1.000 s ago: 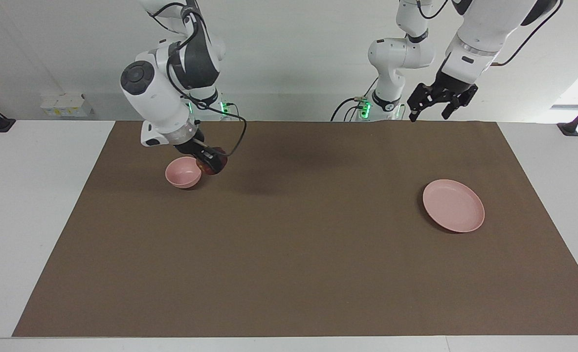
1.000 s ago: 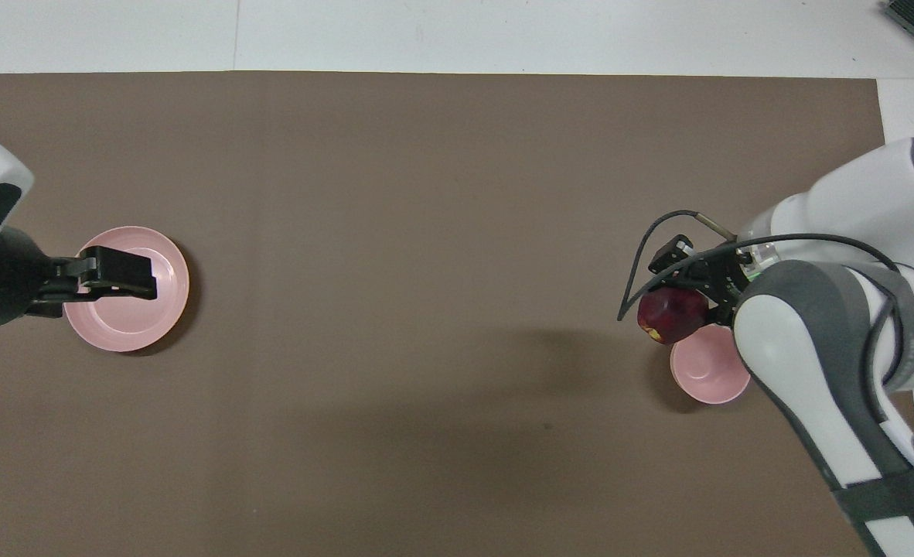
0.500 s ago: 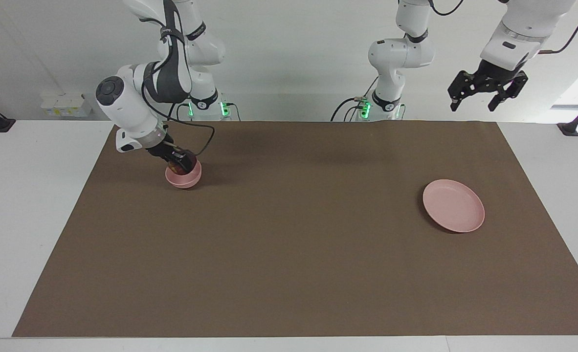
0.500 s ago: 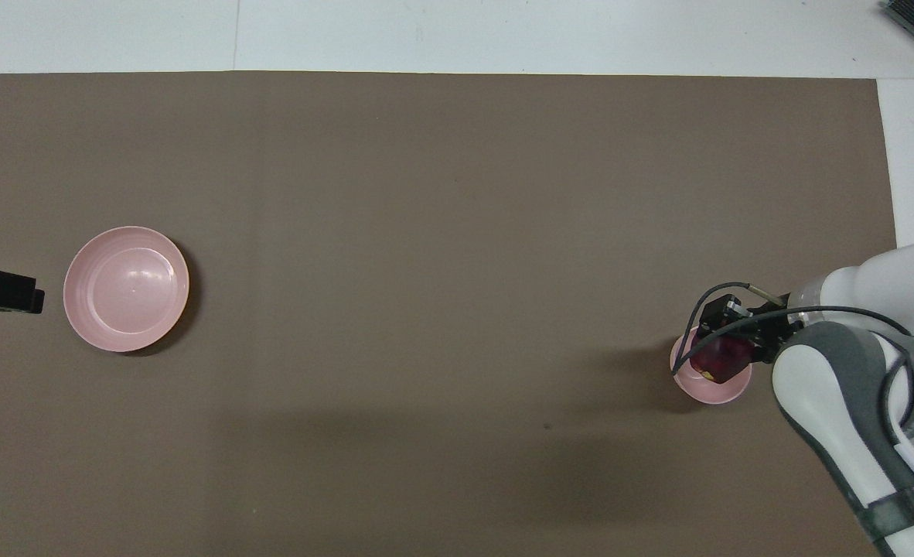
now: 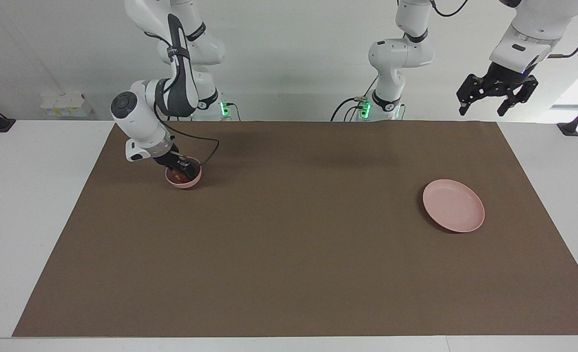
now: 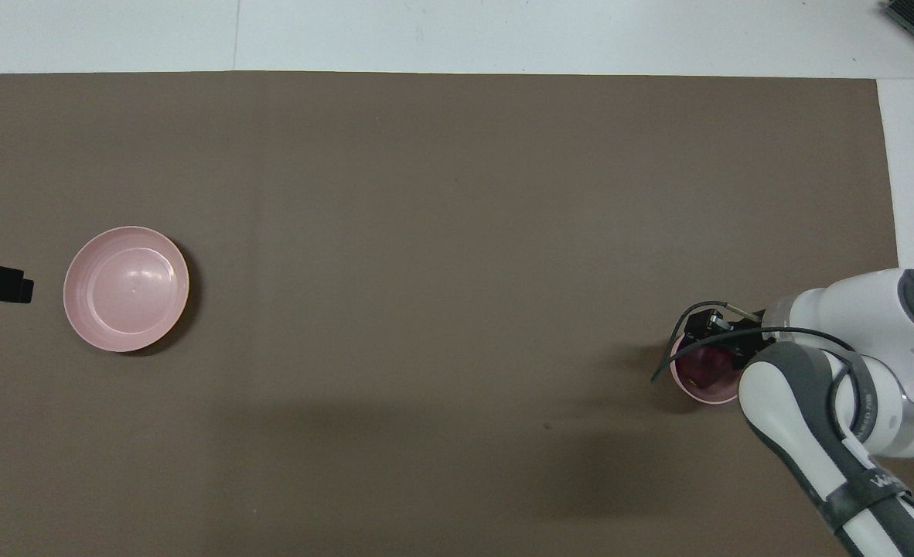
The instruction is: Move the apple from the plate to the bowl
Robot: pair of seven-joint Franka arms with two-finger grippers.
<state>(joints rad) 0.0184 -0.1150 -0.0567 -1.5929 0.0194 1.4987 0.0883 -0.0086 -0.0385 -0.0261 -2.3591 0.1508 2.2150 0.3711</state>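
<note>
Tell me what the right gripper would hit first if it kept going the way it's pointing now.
The right gripper points down into the bowl, where the apple lies under its fingertips. Going straight on, it would press against the apple first, then the bowl's bottom. Whether it already touches the apple cannot be told.

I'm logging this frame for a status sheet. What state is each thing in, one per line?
apple: inside the bowl, right tool around it.
bowl: upright on the mat, holding the apple.
plate: flat on the mat, nothing on it.
right tool: lowered into the bowl at the apple.
left tool: raised in the air, fingers spread, holding nothing; this arm waits.
</note>
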